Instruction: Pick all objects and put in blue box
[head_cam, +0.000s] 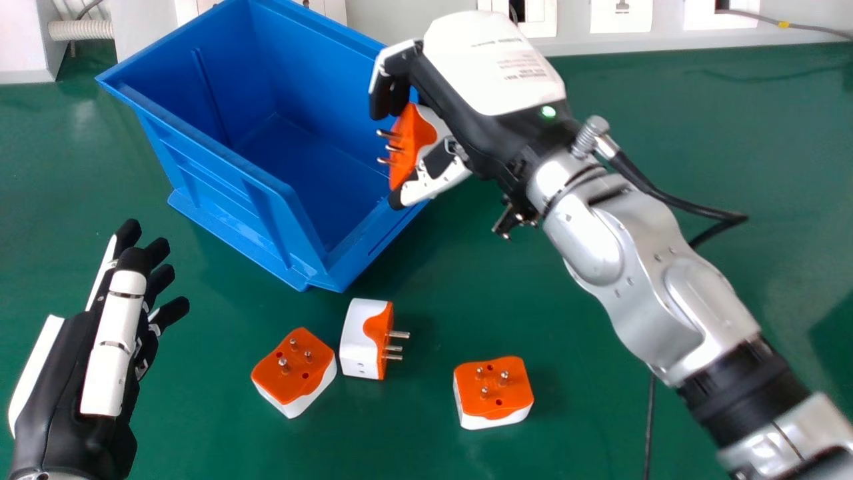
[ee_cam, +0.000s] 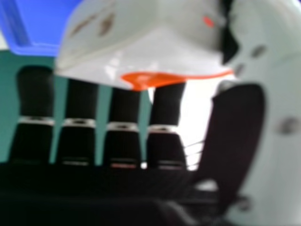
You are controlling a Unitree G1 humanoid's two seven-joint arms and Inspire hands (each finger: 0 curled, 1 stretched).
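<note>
Right hand: We see our right hand (head_cam: 490, 63) with its fingers and thumb bent, and it grips a plug between them.
Plug in the hand: We see the held plug (head_cam: 412, 141) up by the right rim of the blue box. Its orange face and metal pins point to the left, to the inside of the box. We cannot tell if it touches the rim.
Close look: In the right hand view, we see the white side of this plug and a bit of orange, next to our thumb (ee_cam: 277, 117). Some blue of the box shows there too.
Blue box: We see the blue box (head_cam: 230, 213) near the back of the green table (head_cam: 586, 420). It has an open top and sits turned a bit.
Left plug: We see the left plug (head_cam: 293, 373) on the table in front of the box, with its orange face and pins up.
Middle plug: We see the middle plug (head_cam: 358, 340) just beside the left one. It lies on its side, and its pins point right.
Right plug: We see the right plug (head_cam: 493, 390) well apart from those two, with its pins up.
Left hand: Our left hand (head_cam: 113, 333) is at the left, with its fingers out and open.
Wall: We see white sockets (head_cam: 621, 17) behind the table.
</note>
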